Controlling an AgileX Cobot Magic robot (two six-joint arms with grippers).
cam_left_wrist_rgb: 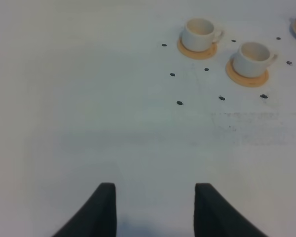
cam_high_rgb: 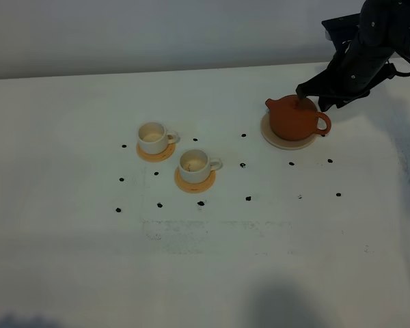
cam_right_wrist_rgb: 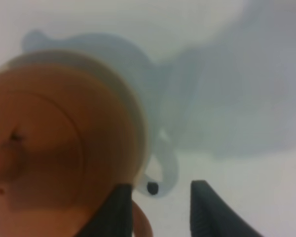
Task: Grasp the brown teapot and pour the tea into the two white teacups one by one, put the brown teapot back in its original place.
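Exterior high view shows a white table [cam_high_rgb: 68,260]. The teapot [cam_high_rgb: 295,117] sits upright on the saucer [cam_high_rgb: 277,142], on the right side near the back. Its lid is on. Its spout points left and its handle [cam_high_rgb: 323,124] points right.

The right arm [cam_high_rgb: 369,48] reaches down from the back corner to the teapot. The right pincer [cam_right_wrist_rgb: 160,212] is just over the handle side of the pot. Its wrist view shows the two fingers apart, with the handle between them. The handle is close to one finger, and there is a gap to the other finger. The pincer is not squeezing the handle, so it has hold of nothing.

The left cup [cam_high_rgb: 152,137] and the right cup [cam_high_rgb: 193,165] stand near each other, well apart from the teapot, to its left. Each one stands on a round tan coaster [cam_high_rgb: 195,183]. Their handles point right. I cannot tell what is inside them. Small black dots [cam_high_rgb: 242,165] lie on the table around the cups and the saucer.

The left pincer [cam_left_wrist_rgb: 155,210] hovers over bare table, well apart from the cups. Its fingers are wide apart and nothing is between them.
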